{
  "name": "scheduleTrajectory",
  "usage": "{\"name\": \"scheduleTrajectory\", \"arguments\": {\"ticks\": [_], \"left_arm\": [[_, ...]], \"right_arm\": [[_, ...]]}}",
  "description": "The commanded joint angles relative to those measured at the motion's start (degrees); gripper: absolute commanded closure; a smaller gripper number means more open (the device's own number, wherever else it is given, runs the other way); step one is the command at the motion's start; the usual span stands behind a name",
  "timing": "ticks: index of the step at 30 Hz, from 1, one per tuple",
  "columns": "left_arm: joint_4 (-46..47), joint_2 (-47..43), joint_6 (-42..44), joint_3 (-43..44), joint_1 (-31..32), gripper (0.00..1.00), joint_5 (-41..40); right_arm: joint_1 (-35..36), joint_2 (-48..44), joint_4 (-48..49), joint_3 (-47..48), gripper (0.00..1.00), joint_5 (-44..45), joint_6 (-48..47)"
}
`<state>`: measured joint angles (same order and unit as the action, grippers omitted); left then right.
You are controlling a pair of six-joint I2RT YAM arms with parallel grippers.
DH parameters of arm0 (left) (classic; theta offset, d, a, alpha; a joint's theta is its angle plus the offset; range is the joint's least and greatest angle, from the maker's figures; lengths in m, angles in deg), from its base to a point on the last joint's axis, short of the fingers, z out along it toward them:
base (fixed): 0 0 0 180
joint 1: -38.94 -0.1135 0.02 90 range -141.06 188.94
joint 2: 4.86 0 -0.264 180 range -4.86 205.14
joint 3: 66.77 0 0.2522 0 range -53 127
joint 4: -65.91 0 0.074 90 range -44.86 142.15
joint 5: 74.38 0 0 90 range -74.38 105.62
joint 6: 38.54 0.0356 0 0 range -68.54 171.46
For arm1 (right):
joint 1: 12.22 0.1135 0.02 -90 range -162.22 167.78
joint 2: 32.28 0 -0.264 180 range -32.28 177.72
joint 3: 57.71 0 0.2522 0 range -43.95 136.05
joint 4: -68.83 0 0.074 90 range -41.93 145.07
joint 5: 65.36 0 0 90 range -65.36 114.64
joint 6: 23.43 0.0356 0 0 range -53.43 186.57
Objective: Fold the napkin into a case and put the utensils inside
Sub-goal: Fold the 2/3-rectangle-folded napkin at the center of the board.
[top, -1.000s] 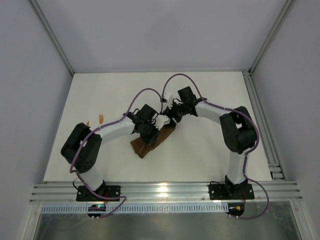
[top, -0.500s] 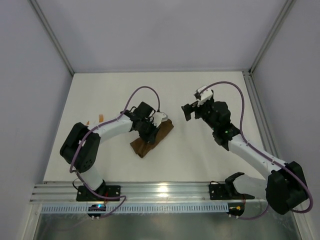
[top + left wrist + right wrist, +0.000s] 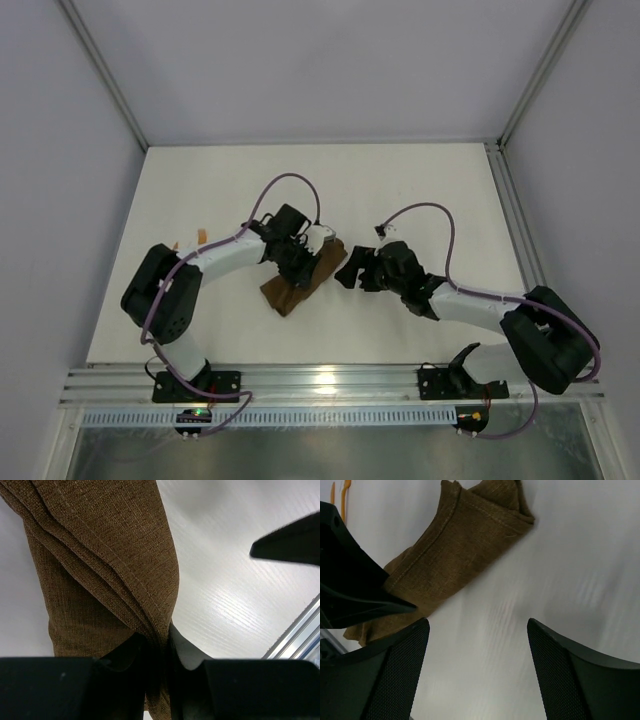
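Observation:
The dark brown napkin point(image 3: 300, 282) lies folded into a narrow oblong case at the table's middle, running diagonally. My left gripper point(image 3: 306, 258) is shut on its layered edge; the left wrist view shows the cloth point(image 3: 100, 555) pinched between the jaws of that gripper point(image 3: 160, 652). My right gripper point(image 3: 350, 272) is open and empty, low beside the case's right end. In the right wrist view the case point(image 3: 455, 545) lies ahead and left of the open right gripper point(image 3: 477, 645). Two orange-tan utensils point(image 3: 198, 238) lie far left, also showing in the right wrist view point(image 3: 344, 487).
An aluminium rail point(image 3: 320, 384) runs along the near edge and another rail point(image 3: 518, 230) along the right side. White walls close the back and sides. The left gripper's black body point(image 3: 350, 592) fills the left of the right wrist view.
My right arm left the napkin, swung out to the right, then came back low beside the case's right end with its jaws open. My left gripper kept its hold.

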<state>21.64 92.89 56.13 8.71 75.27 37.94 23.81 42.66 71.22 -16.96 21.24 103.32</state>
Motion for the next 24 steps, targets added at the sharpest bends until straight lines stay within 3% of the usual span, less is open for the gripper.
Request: {"name": "scheduleTrajectory", "arguments": {"ticks": [1,11,14,18,24], "left_arm": [[0.6,0.5,-0.5,2.2,-0.4,0.8,1.7],[0.5,0.8,-0.5,2.4,-0.7,0.8,2.6],[0.2,1.2,-0.4,2.5,-0.7,0.79,3.0],[0.3,1.1,-0.4,2.5,-0.9,0.79,3.2],[0.3,1.0,-0.1,2.6,-1.3,0.79,3.7]], "right_arm": [[2.9,2.5,7.2,2.1,0.17,2.2,10.0],[3.0,17.0,13.5,5.2,0.26,0.3,16.9],[3.1,19.8,13.4,7.1,0.32,0.3,16.9],[3.1,22.4,13.6,8.0,0.48,0.0,18.7],[3.1,24.9,12.6,10.0,0.57,0.2,19.0]]}}
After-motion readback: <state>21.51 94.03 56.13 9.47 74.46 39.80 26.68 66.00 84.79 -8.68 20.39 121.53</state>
